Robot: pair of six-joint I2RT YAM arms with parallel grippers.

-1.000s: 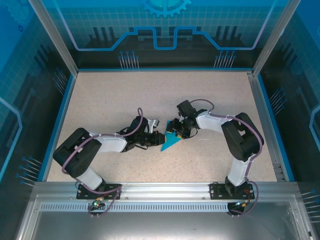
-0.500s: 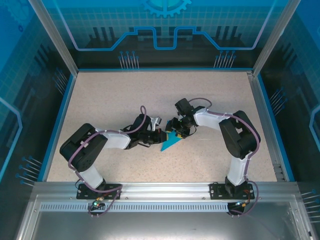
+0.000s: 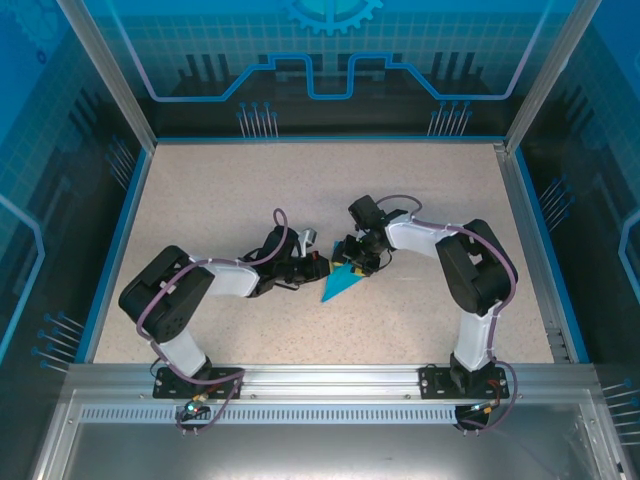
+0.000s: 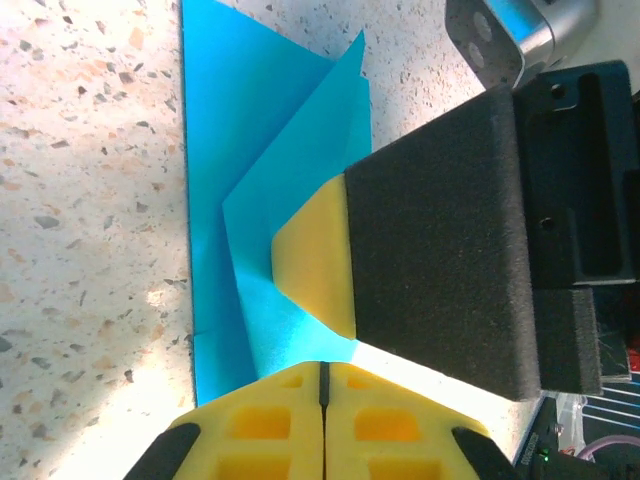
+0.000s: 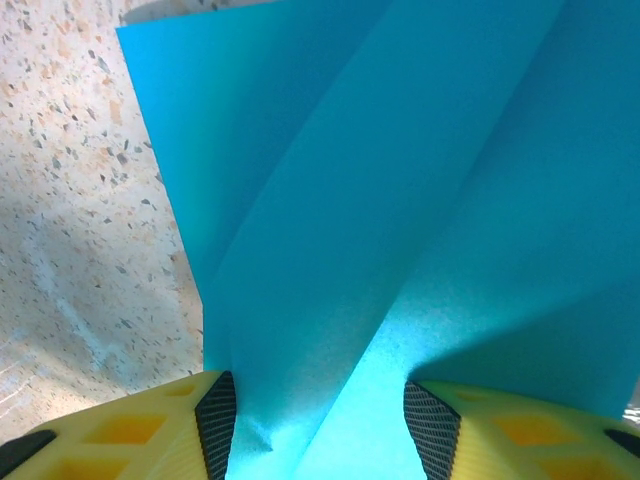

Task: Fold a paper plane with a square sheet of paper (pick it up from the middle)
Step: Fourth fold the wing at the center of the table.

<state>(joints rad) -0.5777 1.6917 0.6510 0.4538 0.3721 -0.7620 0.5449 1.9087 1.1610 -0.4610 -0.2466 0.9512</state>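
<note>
Left fingers (image 4: 250, 445) are pressed shut, tips at the near edge of the square sheet of paper (image 4: 250, 150), which lies part-folded into a pointed shape on the tabletop (image 4: 90, 200) between the two arms. Right fingers (image 5: 150, 430) stand apart astride a raised flap; whether they pinch it I cannot tell. Likely step: creasing a diagonal nose fold. Next, the flap wants pressing flat along its crease, with the sheet pinned

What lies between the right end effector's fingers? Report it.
The folded teal paper fills the gap between the fingers of the right end effector, seen in the right wrist view.
</note>
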